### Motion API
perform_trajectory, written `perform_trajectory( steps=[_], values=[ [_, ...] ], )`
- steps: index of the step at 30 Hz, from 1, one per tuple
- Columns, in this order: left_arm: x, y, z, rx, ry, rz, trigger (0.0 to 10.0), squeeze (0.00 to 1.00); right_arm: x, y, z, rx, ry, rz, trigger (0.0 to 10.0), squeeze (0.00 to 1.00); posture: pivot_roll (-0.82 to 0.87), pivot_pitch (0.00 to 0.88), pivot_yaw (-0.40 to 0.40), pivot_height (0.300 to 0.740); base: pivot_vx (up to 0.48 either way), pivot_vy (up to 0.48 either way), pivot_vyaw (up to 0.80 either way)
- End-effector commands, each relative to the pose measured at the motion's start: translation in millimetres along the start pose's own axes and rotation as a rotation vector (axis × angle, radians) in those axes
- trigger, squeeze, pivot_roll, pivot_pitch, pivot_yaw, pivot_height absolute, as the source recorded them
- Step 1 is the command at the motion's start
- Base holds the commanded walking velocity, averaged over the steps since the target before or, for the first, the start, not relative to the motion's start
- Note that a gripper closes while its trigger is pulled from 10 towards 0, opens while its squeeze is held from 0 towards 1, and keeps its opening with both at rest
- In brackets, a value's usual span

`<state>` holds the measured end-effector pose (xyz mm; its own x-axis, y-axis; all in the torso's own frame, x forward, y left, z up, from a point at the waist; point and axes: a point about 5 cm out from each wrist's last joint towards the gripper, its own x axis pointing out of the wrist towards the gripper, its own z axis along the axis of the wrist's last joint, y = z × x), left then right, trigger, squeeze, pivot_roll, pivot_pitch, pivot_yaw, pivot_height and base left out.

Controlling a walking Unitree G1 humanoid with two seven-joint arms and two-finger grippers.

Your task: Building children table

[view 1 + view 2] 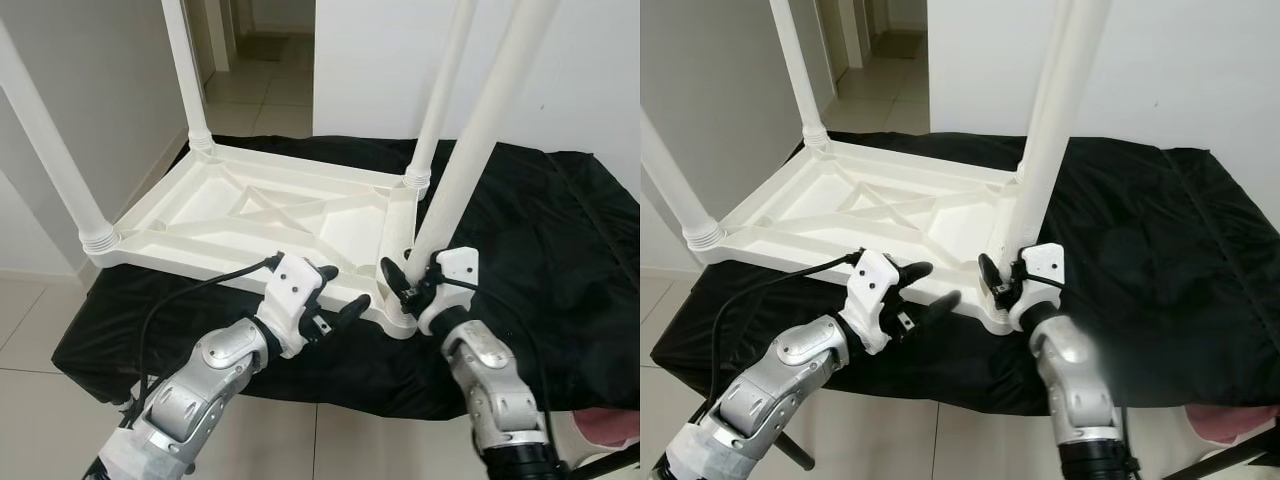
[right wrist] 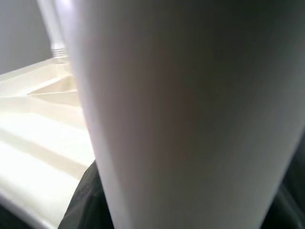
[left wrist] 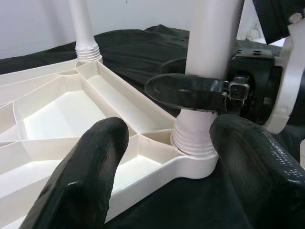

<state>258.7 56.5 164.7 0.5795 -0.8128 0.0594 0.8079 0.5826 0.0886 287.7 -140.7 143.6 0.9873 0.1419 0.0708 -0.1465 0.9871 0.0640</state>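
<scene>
A black cloth (image 1: 520,220) covers a low surface in a white-walled room with a tiled floor (image 1: 40,330). On it lies a white plastic tabletop (image 1: 250,215), upside down, with legs standing up from its corners. The right gripper (image 1: 405,280) is clamped around the near leg (image 1: 470,165) just above its threaded base, one finger on each side. The left gripper (image 1: 335,295), fingers spread and empty, hovers just beside the table's corner socket (image 3: 193,160). The last leg seems to be getting seated; next likely comes twisting it tight while steadying the top.
</scene>
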Motion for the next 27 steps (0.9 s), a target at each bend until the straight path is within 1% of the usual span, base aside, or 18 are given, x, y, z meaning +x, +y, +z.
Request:
perform_trajectory(
  steps=[1,3,4,5,7,8,9,13,14,18,21,24,25,26,27],
  values=[
    [-1.5,-4.0,-2,0.003,0.004,-0.082,10.0,0.0,-6.0,-4.8,-15,0.061,0.083,-0.119,10.0,0.0,-0.04,0.0,0.005,0.74,0.0,0.0,0.0],
    [-3.2,-3.5,-2,-0.001,0.006,-0.071,10.0,0.0,-12.3,2.9,-20,0.109,0.103,-0.23,10.0,0.0,-0.03,0.001,-0.003,0.74,0.0,0.0,0.0],
    [-3.2,-3.5,-2,-0.001,0.006,-0.071,10.0,0.0,-12.3,2.9,-20,0.109,0.103,-0.23,10.0,0.0,-0.03,0.001,-0.003,0.74,0.0,0.0,0.0],
    [-4.0,-3.0,-2,-0.001,0.006,-0.067,10.0,0.0,-14.2,6.3,-21,0.121,0.105,-0.266,10.0,0.0,-0.02,0.01,-0.006,0.74,0.0,0.0,0.0],
    [-4.0,-3.0,-2,-0.001,0.006,-0.067,10.0,0.0,-14.2,6.3,-21,0.121,0.105,-0.266,10.0,0.0,-0.02,0.01,-0.006,0.74,0.0,0.0,0.0],
    [-4.9,-2.5,-2,-0.002,0.007,-0.062,10.0,0.0,-15.3,11.6,-21,0.133,0.11,-0.276,10.0,0.0,-0.01,0.014,-0.005,0.74,0.0,0.0,0.0],
    [-7.0,-3.2,-2,-0.004,0.01,-0.058,10.0,0.0,-15.3,14.2,-20,0.125,0.104,-0.268,10.0,0.0,-0.01,0.02,-0.003,0.74,0.0,0.0,0.0],
    [-10.4,-4.0,-5,-0.009,0.021,-0.052,10.0,0.0,-14.4,14.7,-19,0.113,0.095,-0.255,10.0,0.0,-0.01,0.029,0.015,0.74,0.0,0.0,0.0],
    [-10.8,-3.4,-5,-0.011,0.024,-0.051,10.0,0.0,-14.2,15.9,-17,0.117,0.081,-0.227,10.0,1.0,-0.02,0.03,0.022,0.74,0.0,0.0,0.0],
    [-10.3,-3.2,-3,-0.019,0.019,-0.055,10.0,0.0,-13.6,16.3,-11,0.104,0.046,-0.199,10.0,1.0,-0.04,0.03,0.036,0.74,0.0,0.0,0.0],
    [-7.1,-3.2,-2,-0.016,0.016,-0.078,10.0,0.0,-12.7,9.8,-3,0.092,0.009,-0.154,10.0,1.0,-0.05,0.029,0.038,0.74,0.0,0.0,0.0],
    [-6.3,-3.0,-2,-0.015,0.015,-0.081,10.0,0.0,-12.9,7.8,-2,0.089,0.003,-0.136,10.0,1.0,-0.05,0.029,0.038,0.74,0.0,0.0,0.0],
    [-5.1,-2.3,-1,-0.013,0.012,-0.081,10.0,0.0,-12.9,3.7,0,0.079,-0.003,-0.112,10.0,1.0,-0.06,0.029,0.037,0.74,0.0,0.0,0.0],
    [-5.1,-2.3,-1,-0.013,0.012,-0.081,10.0,0.0,-12.9,3.7,0,0.079,-0.003,-0.112,10.0,1.0,-0.06,0.029,0.037,0.74,0.0,0.0,0.0],
    [-4.2,-1.6,0,-0.012,0.009,-0.08,10.0,0.0,-12.3,-0.4,1,0.058,-0.007,-0.076,10.0,1.0,-0.06,0.03,0.038,0.74,0.0,0.0,0.0]
  ],
)
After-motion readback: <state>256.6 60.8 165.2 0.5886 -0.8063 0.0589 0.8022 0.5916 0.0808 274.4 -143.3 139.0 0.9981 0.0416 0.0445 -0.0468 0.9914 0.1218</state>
